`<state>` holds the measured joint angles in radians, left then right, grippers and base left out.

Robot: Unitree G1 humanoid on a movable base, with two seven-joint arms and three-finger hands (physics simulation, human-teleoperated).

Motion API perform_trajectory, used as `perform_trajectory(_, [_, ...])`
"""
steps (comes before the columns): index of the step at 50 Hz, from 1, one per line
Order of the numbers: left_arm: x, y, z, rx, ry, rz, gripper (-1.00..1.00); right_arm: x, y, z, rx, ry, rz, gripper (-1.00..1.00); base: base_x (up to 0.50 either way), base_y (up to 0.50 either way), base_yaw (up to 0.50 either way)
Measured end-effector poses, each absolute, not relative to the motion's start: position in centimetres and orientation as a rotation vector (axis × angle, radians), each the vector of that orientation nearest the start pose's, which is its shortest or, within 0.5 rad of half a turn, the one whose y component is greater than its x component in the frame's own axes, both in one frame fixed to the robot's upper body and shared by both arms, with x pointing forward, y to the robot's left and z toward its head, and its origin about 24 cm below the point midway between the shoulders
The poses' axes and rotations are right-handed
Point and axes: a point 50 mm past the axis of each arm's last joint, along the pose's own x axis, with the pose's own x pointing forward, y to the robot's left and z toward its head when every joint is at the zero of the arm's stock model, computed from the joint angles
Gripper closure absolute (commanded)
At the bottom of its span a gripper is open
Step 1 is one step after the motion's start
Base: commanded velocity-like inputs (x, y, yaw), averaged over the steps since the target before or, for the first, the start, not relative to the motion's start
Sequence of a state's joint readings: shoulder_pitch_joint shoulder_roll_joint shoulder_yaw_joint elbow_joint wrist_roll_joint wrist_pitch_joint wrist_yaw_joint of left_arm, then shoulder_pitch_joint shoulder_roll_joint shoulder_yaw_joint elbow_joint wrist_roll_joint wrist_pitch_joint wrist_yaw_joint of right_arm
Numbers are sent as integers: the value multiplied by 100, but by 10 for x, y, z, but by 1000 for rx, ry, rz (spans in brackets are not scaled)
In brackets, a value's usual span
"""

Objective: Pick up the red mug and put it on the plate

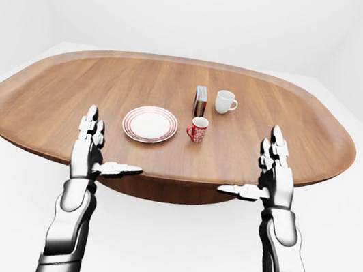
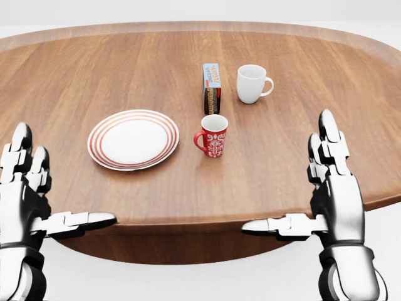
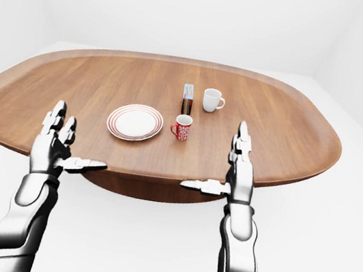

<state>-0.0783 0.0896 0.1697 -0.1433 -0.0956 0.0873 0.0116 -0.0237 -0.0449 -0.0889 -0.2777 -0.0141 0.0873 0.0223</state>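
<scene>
Mug, red (image 2: pixel 213 135), upright just right of plate (image 2: pixel 133 139), well apart from both spread-fingered, empty hands: left hand (image 2: pixel 28 197), right hand (image 2: pixel 329 188).

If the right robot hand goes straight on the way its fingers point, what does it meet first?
Probably nothing: the right robot hand points up the bare table, passing right of the white mug. Depth is uncertain.

Oval wooden table (image 2: pixel 94 69) with plate (image 2: pixel 133 139), red mug (image 2: pixel 212 135), white mug (image 2: pixel 252 83), small box (image 2: pixel 211 87).
</scene>
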Motion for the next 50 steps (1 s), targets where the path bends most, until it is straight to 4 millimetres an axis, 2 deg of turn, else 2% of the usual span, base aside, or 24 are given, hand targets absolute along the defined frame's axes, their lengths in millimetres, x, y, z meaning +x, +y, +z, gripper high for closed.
perform_trajectory(14, [262,235,173,50,-468,234,-100,248,-185,166,-117,-473,-77,-100,0,0,0])
perform_trajectory(26, [257,259,222,76,-641,302,-100,245,-197,207,-156,-644,-103,-100,0,0,0])
perform_trajectory(36, [258,270,244,79,-706,331,-100,246,-204,225,-174,-711,-121,-100,21,11,0])
perform_trajectory(50, [261,273,253,75,-725,334,-100,251,-207,236,-180,-742,-131,-100,29,13,0])
